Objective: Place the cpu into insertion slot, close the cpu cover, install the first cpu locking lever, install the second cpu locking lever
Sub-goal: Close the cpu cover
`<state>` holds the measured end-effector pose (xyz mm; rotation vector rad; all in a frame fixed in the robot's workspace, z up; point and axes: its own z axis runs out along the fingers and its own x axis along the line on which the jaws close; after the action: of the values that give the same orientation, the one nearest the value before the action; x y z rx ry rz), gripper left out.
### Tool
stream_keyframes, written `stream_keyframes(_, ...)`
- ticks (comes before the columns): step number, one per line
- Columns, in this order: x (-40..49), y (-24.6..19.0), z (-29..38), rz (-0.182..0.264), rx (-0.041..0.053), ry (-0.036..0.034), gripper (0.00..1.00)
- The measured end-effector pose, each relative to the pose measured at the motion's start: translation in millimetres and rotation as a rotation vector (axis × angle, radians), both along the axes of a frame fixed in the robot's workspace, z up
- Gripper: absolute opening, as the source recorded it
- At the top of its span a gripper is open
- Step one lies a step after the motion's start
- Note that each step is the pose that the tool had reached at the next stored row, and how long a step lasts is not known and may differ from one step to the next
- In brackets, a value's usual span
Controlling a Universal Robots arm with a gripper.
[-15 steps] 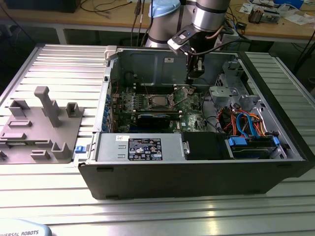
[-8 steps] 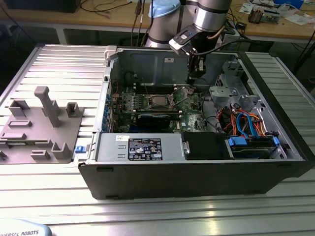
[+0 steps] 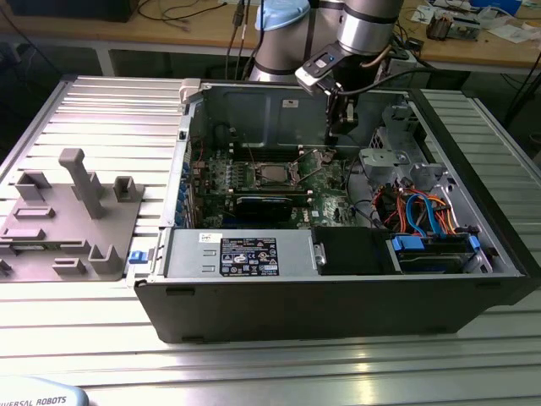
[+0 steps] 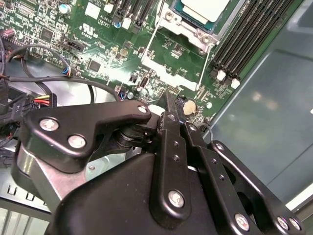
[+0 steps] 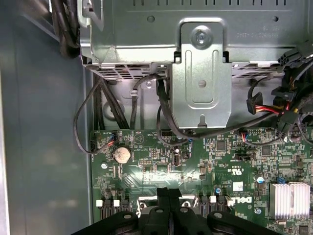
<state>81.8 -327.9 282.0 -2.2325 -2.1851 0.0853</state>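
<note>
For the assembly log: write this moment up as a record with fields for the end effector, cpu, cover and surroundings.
end effector: shut, holding nothing, over the green board inside the case
cpu: lying in the slot, silver top showing
cover: seems raised beside the slot, not closed
case: open, lying on a ribbed table
fixture: grey, on the table to the exterior view's left of the case
</note>
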Motion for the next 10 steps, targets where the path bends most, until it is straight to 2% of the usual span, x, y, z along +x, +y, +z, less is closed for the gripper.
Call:
stream_keyframes(5, 8.1, 0.5, -0.5, 0.000, 0.0000, 0.0001, 0.11)
stream_keyframes(7, 8.4, 0.5, -5.6, 0.047, 0.0006, 0.0001, 0.11)
stream_keyframes(8, 9.2, 0.5, -10.3, 0.069, 0.0006, 0.0001, 0.11)
stream_keyframes(10, 9.3, 0.5, -15.8, 0.069, 0.0006, 0.0001, 0.11)
